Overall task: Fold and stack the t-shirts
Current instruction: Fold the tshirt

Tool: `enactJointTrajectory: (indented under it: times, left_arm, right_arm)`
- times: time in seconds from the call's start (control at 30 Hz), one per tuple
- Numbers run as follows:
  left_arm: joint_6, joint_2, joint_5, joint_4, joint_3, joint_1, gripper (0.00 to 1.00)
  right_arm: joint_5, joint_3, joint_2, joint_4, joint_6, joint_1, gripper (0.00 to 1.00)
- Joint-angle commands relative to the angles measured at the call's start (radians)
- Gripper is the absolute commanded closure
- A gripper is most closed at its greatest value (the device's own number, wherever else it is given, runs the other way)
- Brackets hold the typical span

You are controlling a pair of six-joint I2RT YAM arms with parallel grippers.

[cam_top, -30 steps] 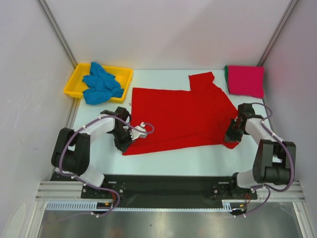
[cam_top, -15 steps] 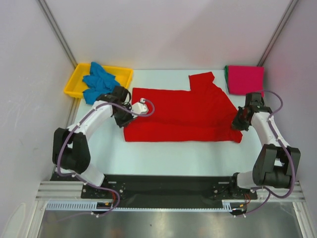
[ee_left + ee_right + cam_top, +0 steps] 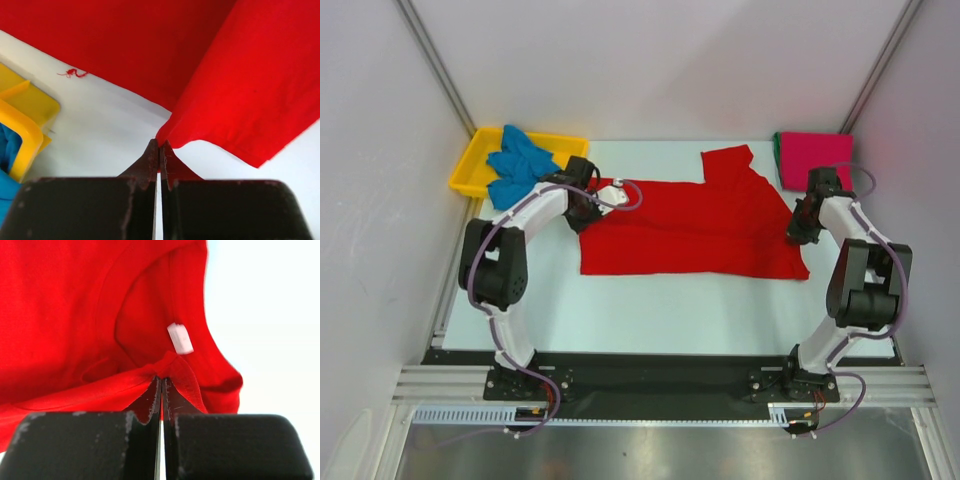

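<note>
The red t-shirt lies across the middle of the table, its near part folded back over the far part. My left gripper is shut on its left edge, next to the tray. My right gripper is shut on its right edge by the collar, where a white label shows. The blue t-shirt lies bunched in the yellow tray. The magenta-pink t-shirt lies folded at the far right corner with a green edge under it.
The yellow tray's corner is close to my left gripper. A loose red thread lies on the white table. Grey walls stand on both sides and at the back.
Both grippers have carried the red shirt's near edge away from the arm bases toward the far side, folding it over. The shirt now forms a narrower band.
</note>
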Motion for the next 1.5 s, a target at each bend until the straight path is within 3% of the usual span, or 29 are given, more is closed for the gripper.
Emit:
enactJointTrajectory:
  times: [0.0,0.33,0.37,0.43,0.47,0.5,0.63,0.73,0.77,0.87,1.03,1.23,1.33,1.47]
  left_arm:
    - [-0.009,0.03,-0.07,0.056,0.04,-0.003,1.0]
    - [-0.036,0.095,-0.166,0.157,0.058,-0.011,0.99]
    - [-0.051,0.096,-0.176,0.17,0.061,-0.012,0.98]
    - [-0.07,0.099,-0.182,0.184,0.076,-0.012,0.83]
    - [-0.09,0.101,-0.182,0.181,0.086,-0.012,0.69]
    - [-0.101,0.098,-0.177,0.173,0.099,-0.012,0.48]
    - [-0.127,-0.02,-0.115,0.203,0.032,-0.012,0.36]
    - [-0.128,-0.166,0.006,0.208,-0.08,-0.024,0.38]
    - [-0.113,-0.219,0.037,0.198,-0.113,-0.032,0.43]
    - [-0.046,-0.286,0.106,0.164,-0.265,-0.083,0.45]
    - [-0.004,-0.291,0.07,0.22,-0.428,-0.139,0.39]
    - [0.027,-0.243,-0.021,0.342,-0.488,-0.162,0.38]
    - [0.034,-0.24,-0.058,0.384,-0.528,-0.162,0.46]
    - [0.057,-0.237,-0.134,0.489,-0.611,-0.161,0.67]
  right_arm:
    - [0.036,0.072,0.049,0.033,-0.049,0.01,1.0]
    - [0.059,0.167,0.164,0.037,-0.071,0.025,1.0]
    - [0.056,0.173,0.178,0.037,-0.071,0.024,0.95]
    - [0.052,0.21,0.195,0.021,-0.071,0.022,0.76]
    - [0.066,0.22,0.2,0.01,-0.066,0.022,0.59]
    - [0.086,0.231,0.2,-0.016,-0.043,0.021,0.54]
    - [0.117,0.207,0.099,-0.052,0.052,-0.027,0.46]
    - [0.109,0.095,-0.025,-0.066,0.133,-0.09,0.46]
    - [0.114,0.023,-0.053,-0.067,0.155,-0.101,0.47]
    - [0.077,-0.1,-0.18,-0.032,0.199,-0.111,0.48]
    - [0.013,-0.304,-0.297,0.033,0.258,-0.111,0.48]
    - [0.031,-0.335,-0.224,0.126,0.27,-0.145,0.52]
    - [0.034,-0.339,-0.178,0.177,0.278,-0.177,0.56]
    - [0.048,-0.329,-0.147,0.217,0.278,-0.21,0.63]
